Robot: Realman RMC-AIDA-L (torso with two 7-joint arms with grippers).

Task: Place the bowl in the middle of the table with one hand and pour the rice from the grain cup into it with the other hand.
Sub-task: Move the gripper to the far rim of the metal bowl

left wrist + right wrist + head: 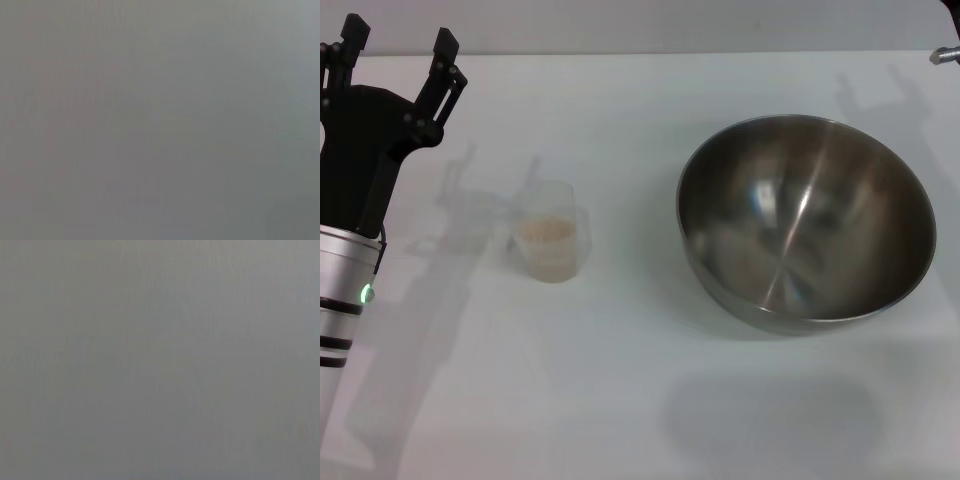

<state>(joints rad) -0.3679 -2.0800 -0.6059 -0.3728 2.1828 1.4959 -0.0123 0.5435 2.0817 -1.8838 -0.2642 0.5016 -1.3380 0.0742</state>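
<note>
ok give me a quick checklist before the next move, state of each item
1. Left gripper open, holding nothing: ok.
2. Cup upright on the table, rice inside: ok.
3. Left gripper at the cup: not ok, it is to the cup's left and apart from it.
4. Bowl empty and upright: ok.
5. Bowl in the table's middle: not ok, it sits on the right side.
6. Right gripper ready: ok, it is open, though only a bit of metal shows at the head view's upper right edge.

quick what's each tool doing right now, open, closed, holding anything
Left tool: open, holding nothing, raised at the table's far left, apart from the cup.
Right tool: only a sliver at the far right edge; it is open.
</note>
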